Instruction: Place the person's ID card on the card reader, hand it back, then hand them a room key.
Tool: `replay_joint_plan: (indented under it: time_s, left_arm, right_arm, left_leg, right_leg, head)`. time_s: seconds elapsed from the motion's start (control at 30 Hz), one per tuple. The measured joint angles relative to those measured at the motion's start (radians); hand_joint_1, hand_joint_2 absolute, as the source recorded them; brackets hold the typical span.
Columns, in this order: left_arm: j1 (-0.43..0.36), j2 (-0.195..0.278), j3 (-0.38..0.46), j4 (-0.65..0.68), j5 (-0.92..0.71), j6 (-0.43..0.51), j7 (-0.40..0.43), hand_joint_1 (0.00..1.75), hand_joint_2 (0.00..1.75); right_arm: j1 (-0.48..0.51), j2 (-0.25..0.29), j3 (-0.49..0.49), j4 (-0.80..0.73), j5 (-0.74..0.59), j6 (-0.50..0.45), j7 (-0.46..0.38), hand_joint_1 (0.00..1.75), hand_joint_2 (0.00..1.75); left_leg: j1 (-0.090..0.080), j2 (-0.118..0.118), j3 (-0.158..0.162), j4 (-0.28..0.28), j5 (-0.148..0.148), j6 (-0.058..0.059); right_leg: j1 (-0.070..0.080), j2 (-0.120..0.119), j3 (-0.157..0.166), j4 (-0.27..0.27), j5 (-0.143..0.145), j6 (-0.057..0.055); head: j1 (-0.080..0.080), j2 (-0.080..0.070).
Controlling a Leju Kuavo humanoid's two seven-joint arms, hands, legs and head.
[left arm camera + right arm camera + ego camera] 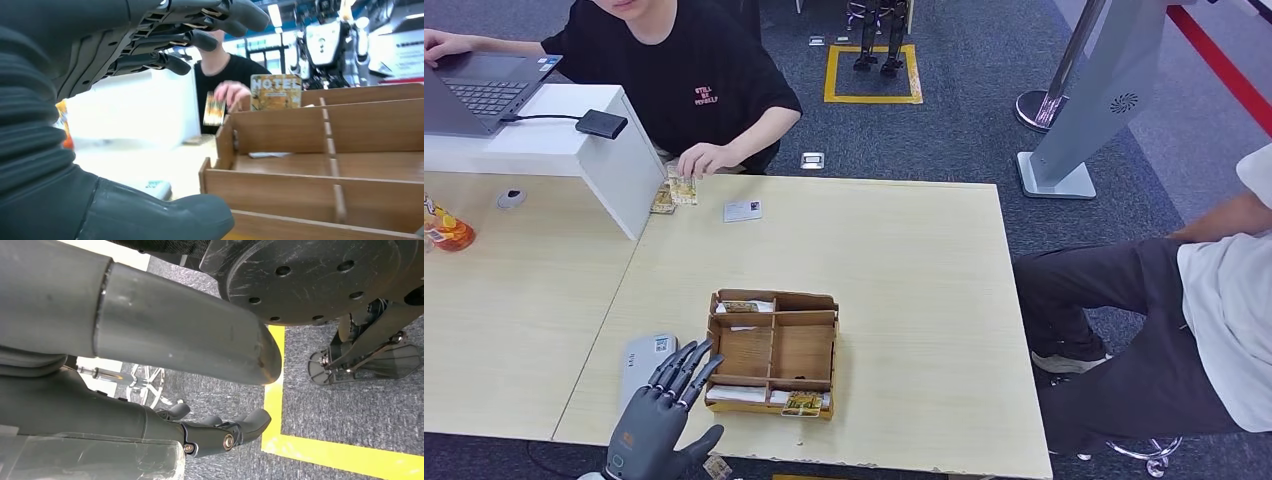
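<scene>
Presently, I have the wooden surface (904, 300) before me, with a person seated at its far side. Near my edge sits the wooden compartment tray (773, 352), holding hotel key cards in its front and rear slots. Just left of the tray lies the grey card reader (646, 358). My left hand (664, 420) hovers over the reader with fingers spread and nothing held. My right hand (220, 432) hangs above the floor, fingers curled in, holding nothing. The ID card (742, 210) lies flat on the far part of the surface, well apart from my hand and near the person's hand (707, 158). My judgement: reach forward past the tray, lower flat, and pinch the card's edge cleanly.
</scene>
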Motion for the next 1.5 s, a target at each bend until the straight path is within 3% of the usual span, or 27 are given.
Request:
replay_joint_plan:
  time_s: [0.4,0.93,1.23,1.5]
  left_arm:
    - [-0.031,0.065,-0.002,-0.085,0.288,-0.167,-0.164,0.10,1.75]
    - [-0.053,0.126,-0.012,-0.154,0.532,-0.339,-0.326,0.11,1.75]
    - [-0.053,0.127,-0.012,-0.180,0.558,-0.350,-0.352,0.11,1.75]
    - [-0.048,0.113,-0.013,-0.188,0.579,-0.305,-0.375,0.06,1.75]
  right_arm:
    - [0.008,0.000,0.010,-0.017,0.021,0.018,-0.003,0.00,0.00]
    - [-0.007,0.000,-0.034,-0.013,0.104,0.056,-0.044,0.00,0.00]
    - [-0.016,0.000,-0.054,-0.006,0.105,0.054,-0.051,0.00,0.00]
    - [-0.012,0.000,-0.052,-0.007,0.048,0.036,-0.028,0.00,0.00]
  left_leg:
    - [0.000,0.000,0.000,0.000,0.000,0.000]
    - [0.000,0.000,0.000,0.000,0.000,0.000]
    - [0.000,0.000,0.000,0.000,0.000,0.000]
    - [0.000,0.000,0.000,0.000,0.000,0.000]
  right_leg:
    - [0.000,0.000,0.000,0.000,0.000,0.000]
    - [0.000,0.000,0.000,0.000,0.000,0.000]
    - [0.000,0.000,0.000,0.000,0.000,0.000]
    - [0.000,0.000,0.000,0.000,0.000,0.000]
  head:
    - [0.000,0.000]
    - [0.000,0.000]
    - [0.000,0.000]
    - [0.000,0.000]
